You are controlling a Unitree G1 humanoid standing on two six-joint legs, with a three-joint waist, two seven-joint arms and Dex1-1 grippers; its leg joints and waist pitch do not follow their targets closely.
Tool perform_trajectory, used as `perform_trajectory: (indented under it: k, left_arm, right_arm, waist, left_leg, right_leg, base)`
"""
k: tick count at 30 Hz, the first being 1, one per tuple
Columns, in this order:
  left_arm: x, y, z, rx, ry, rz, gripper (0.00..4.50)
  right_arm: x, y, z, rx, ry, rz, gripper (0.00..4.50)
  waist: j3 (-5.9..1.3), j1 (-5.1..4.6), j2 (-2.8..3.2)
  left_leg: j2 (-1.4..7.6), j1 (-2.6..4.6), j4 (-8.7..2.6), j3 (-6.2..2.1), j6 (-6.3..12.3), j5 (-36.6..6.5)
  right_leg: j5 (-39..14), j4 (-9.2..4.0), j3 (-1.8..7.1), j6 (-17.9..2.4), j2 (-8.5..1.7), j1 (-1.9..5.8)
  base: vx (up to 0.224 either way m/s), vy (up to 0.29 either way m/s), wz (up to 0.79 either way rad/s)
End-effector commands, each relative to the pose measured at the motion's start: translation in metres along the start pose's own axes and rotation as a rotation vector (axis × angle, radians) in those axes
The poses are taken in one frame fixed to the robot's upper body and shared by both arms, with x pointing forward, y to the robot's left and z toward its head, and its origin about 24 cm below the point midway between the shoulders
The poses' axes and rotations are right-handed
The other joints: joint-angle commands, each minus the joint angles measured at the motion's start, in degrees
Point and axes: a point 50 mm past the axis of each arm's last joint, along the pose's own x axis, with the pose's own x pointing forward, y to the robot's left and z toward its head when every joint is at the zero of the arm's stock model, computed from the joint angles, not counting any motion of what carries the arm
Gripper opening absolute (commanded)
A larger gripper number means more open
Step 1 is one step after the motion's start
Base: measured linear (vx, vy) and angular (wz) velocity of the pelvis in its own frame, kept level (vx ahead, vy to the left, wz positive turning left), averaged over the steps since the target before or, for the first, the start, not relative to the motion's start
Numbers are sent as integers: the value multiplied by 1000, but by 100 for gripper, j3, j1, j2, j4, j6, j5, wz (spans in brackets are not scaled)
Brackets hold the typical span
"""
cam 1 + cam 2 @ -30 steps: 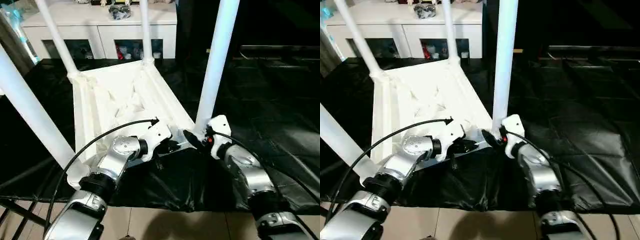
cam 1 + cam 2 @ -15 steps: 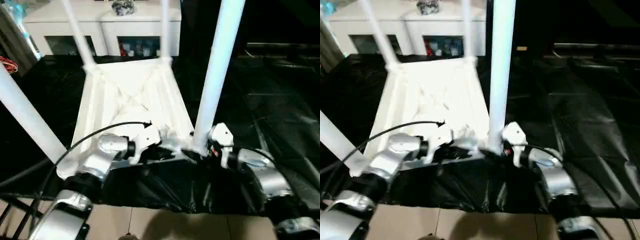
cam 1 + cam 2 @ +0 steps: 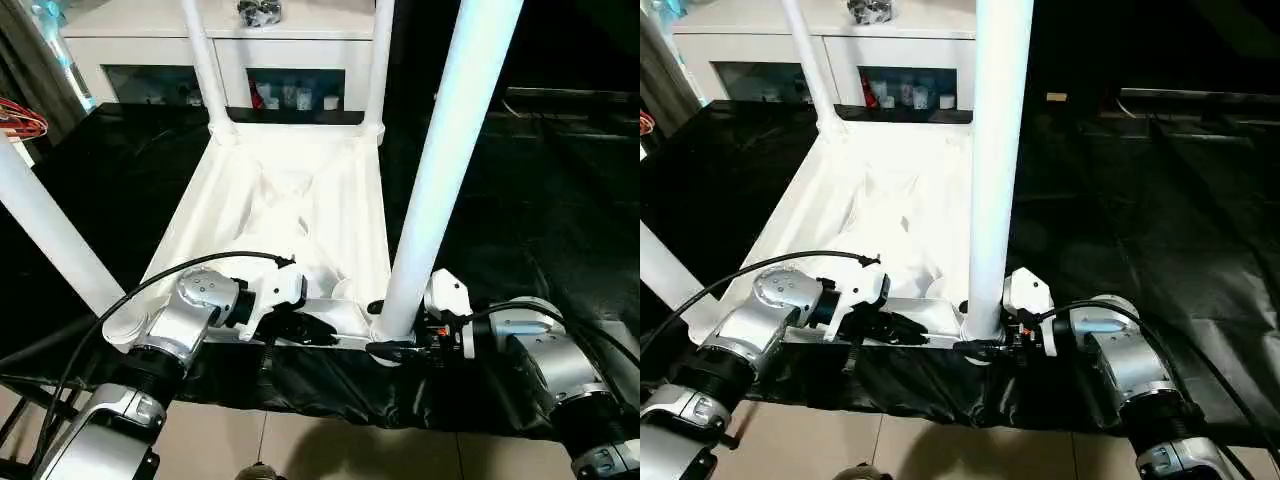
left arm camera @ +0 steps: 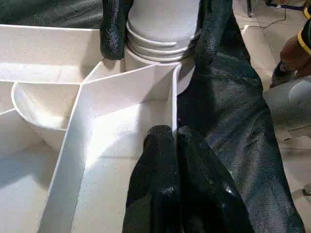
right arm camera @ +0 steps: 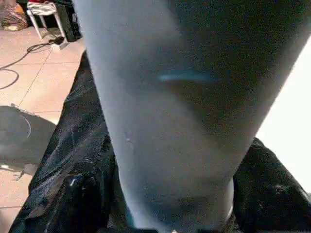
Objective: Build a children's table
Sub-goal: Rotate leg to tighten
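Since the earlier frames our right gripper (image 3: pixel 385 330) had swung from beside the near right leg (image 3: pixel 440 180) to straddle its base, one black finger on each side of the flared end, as the left wrist view also showed. The fingers were closing round the leg; whether they pressed on it yet we could not tell. Our left gripper (image 3: pixel 310 327) had also shifted left and nearer us with the turning tabletop. Its fingers (image 4: pixel 167 179) were shut on the thin rim wall, one on each side of it.

The tabletop (image 3: pixel 290 200) lay upside down, ribbed underside up, on the black sheet (image 3: pixel 520 200) spread over a raised work table, in front of the white cabinet (image 3: pixel 150 45). All four legs stood upright in their corner sockets: two far ones (image 3: pixel 205 70), the near left one (image 3: pixel 45 235), and the one between our fingers.

Judgement: assembly looked nearly finished. The straddling grip suggested the last leg was being seated or twisted home, left arm steadying the top. Turning the table upright was not yet done.
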Motion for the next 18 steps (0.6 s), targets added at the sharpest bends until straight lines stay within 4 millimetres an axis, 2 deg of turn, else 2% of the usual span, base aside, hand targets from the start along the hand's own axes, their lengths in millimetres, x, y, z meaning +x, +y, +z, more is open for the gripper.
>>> perform_trajectory:
  k: [1, 7, 10, 13, 14, 16, 18]
  left_arm:
    - [2, 4, 16, 58, -48, 2, 0]
    - [4, 5, 15, 54, -46, 33, 0]
    - [11, 11, 16, 41, -48, 135, 0]
    - [15, 13, 15, 32, -33, 172, 0]
    - [22, 15, 14, 14, -26, 215, 0]
    - [34, 13, 14, -4, -30, 233, 0]
    - [37, 13, 15, -7, -29, 237, 0]
  right_arm:
    - [12, 9, 1, -3, -16, 94, 272]
    - [16, 16, -3, 31, -30, 92, 268]
    - [25, 12, -2, 70, -111, -52, 267]
    - [30, 9, -4, 99, -120, -120, 267]
    - [38, 5, -10, 141, -104, -217, 267]
    - [49, 0, -17, 187, -75, -349, 267]
    - [53, -2, -19, 218, -66, -394, 267]
  waist:
    - [-340, -7, -96]
    - [-352, 10, -86]
    - [-337, 32, -76]
    - [-305, 9, -57]
    - [-284, -11, -66]
    - [-233, -129, -62]
    - [-217, -200, -73]
  left_leg:
    - [191, 13, -322, -25, 521, -944]
    - [192, 16, -310, -26, 541, -872]
    - [201, 24, -322, -27, 495, -983]
    - [195, 30, -370, -38, 310, -1227]
    - [189, 36, -393, -48, 227, -1405]
    - [166, 59, -444, -67, 46, -1761]
    - [140, 84, -458, -97, -12, -1986]
  right_leg:
    - [-856, -331, 283, -1200, -360, 337]
    - [-718, -317, 282, -1208, -351, 335]
    - [-906, -345, 285, -1174, -362, 322]
    - [-1514, -416, 277, -995, -369, 313]
    - [-1906, -457, 273, -880, -381, 316]
    - [-2540, -533, 266, -716, -393, 294]
    - [-3083, -601, 245, -489, -409, 304]
  base:
    - [0, 0, 0]
    - [0, 0, 0]
    - [0, 0, 0]
    - [0, 0, 0]
    - [0, 0, 0]
    - [0, 0, 0]
    - [0, 0, 0]
